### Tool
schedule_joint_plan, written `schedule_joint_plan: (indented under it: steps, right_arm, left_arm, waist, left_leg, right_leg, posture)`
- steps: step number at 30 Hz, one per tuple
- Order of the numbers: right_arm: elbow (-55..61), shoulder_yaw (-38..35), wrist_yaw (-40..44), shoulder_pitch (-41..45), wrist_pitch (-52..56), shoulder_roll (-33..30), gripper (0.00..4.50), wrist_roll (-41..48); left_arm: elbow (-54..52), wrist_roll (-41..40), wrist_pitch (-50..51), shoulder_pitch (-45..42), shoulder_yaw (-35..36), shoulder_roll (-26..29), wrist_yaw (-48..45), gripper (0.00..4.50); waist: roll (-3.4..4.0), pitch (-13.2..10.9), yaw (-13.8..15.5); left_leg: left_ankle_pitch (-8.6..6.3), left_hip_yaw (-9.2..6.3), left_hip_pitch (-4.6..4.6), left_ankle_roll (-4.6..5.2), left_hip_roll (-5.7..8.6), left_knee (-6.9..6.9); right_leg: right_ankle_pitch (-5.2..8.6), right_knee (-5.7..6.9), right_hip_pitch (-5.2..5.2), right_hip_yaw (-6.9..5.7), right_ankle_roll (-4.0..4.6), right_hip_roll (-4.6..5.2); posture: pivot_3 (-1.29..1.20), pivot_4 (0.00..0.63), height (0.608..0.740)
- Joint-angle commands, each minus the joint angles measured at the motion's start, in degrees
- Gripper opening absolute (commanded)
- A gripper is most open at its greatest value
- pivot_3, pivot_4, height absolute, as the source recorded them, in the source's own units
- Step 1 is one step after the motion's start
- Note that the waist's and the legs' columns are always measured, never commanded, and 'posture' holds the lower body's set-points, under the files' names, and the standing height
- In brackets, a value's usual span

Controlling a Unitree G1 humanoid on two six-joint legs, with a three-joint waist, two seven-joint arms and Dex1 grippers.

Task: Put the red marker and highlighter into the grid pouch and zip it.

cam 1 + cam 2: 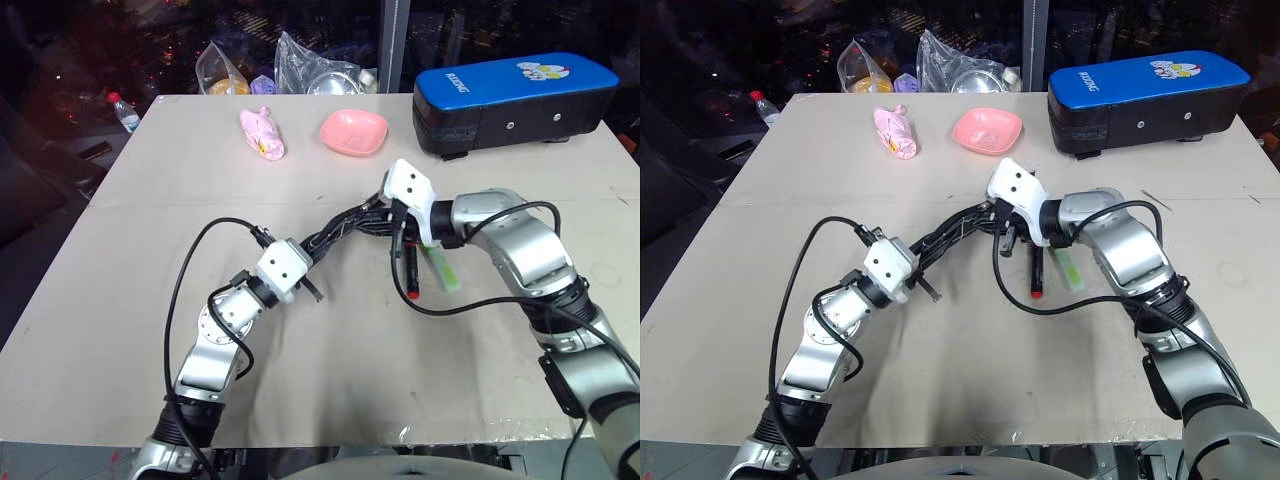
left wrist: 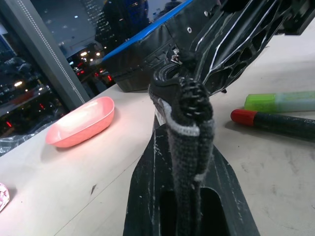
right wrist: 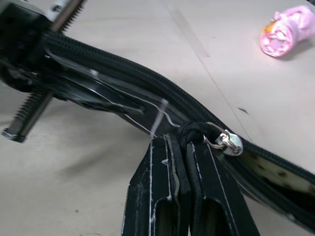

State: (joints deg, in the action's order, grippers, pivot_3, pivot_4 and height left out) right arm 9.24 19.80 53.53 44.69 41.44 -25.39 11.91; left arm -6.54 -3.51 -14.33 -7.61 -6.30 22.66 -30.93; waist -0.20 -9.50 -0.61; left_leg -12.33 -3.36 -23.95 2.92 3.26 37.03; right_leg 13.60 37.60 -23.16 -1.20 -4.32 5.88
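Your right gripper is clenched on the zipper pull of the grid pouch, which your left gripper pinches by its other end, lifted off the table. The red marker and highlighter lie outside, beside it, so you're at the opening step; next, draw the pull along.

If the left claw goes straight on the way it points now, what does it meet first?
Probably the right claw, which pinches the zipper pull at the far end of the grid pouch that the left claw itself grips. Depth is unclear; the blue-and-black case lies further behind.
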Motion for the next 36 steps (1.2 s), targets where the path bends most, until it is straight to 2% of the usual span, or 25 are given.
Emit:
schedule_joint_plan:
  steps: [1,17,25,29,32,33,35,36]
  right_arm:
    - [4.4,0.9,1.2,2.2,0.2,0.2,0.04,0.9]
    - [12.6,5.3,4.3,1.4,2.6,0.5,0.04,3.7]
    - [6.1,2.7,-2.6,1.7,-1.4,3.3,0.04,-0.6]
    - [8.0,-1.5,-1.1,0.4,2.3,2.4,1.22,4.2]
    - [10.4,-5.0,0.8,-0.6,5.5,-0.8,2.85,8.3]
    - [11.1,-5.7,1.5,-0.9,6.2,-1.9,3.16,9.4]
    - [13.3,-10.0,3.7,-3.6,7.4,-5.7,4.25,13.3]
    - [14.0,-11.6,3.8,-4.9,8.3,-7.3,4.42,14.5]
  left_arm:
    - [0.2,0.4,-1.2,-0.6,-0.2,-0.4,-0.1,0.0]
    - [2.3,0.6,-1.3,-1.9,-0.2,-1.2,0.6,0.0]
    - [1.8,0.8,-1.2,-2.1,-0.7,-1.6,0.2,0.0]
    - [1.4,0.5,-0.8,-1.9,-0.3,-1.6,0.4,0.0]
    - [1.1,0.2,-0.4,-1.8,0.5,-1.4,0.6,0.0]
    - [1.1,0.1,-0.3,-1.8,0.7,-1.4,0.6,0.0]
    - [0.6,-0.3,0.0,-1.6,1.2,-1.0,0.4,0.0]
    - [0.3,-0.5,0.1,-1.6,1.4,-0.6,0.2,0.0]
  waist:
    - [-0.02,0.0,0.0]
    - [-0.11,-0.1,0.0]
    - [-0.13,-0.1,0.0]
    - [-0.14,-0.2,0.1]
    - [-0.15,-0.2,0.4]
    - [-0.16,-0.2,0.4]
    - [-0.16,-0.2,0.8]
    - [-0.16,-0.2,0.9]
  left_leg:
    - [0.0,0.0,0.0,0.0,0.0,0.0]
    - [0.0,-0.07,-0.05,0.0,0.0,-0.01]
    - [0.0,-0.08,-0.06,-0.01,0.01,-0.02]
    - [0.0,-0.08,-0.06,-0.01,0.02,-0.05]
    - [0.0,-0.13,-0.12,-0.01,0.03,-0.04]
    - [0.0,-0.13,-0.12,-0.01,0.04,-0.04]
    - [0.0,-0.14,-0.15,-0.01,0.03,-0.05]
    - [-0.01,-0.23,-0.23,0.0,0.03,-0.04]
  right_leg:
    - [0.0,0.0,0.0,-0.01,0.0,0.0]
    - [0.0,-0.05,-0.01,-0.1,-0.01,0.03]
    - [0.0,-0.05,-0.02,-0.11,-0.01,0.02]
    - [0.0,-0.08,-0.02,-0.11,-0.01,0.02]
    - [-0.01,-0.15,-0.02,-0.16,-0.01,0.04]
    - [-0.01,-0.17,-0.01,-0.17,-0.01,0.04]
    - [-0.01,-0.23,-0.01,-0.2,-0.01,0.05]
    - [-0.01,-0.31,-0.01,-0.32,-0.01,0.06]
  posture:
    - [0.0,0.15,0.726]
    - [0.0,0.15,0.726]
    - [0.0,0.15,0.726]
    - [0.0,0.15,0.726]
    - [0.0,0.15,0.726]
    - [0.0,0.15,0.726]
    - [0.0,0.15,0.726]
    - [0.0,0.15,0.726]
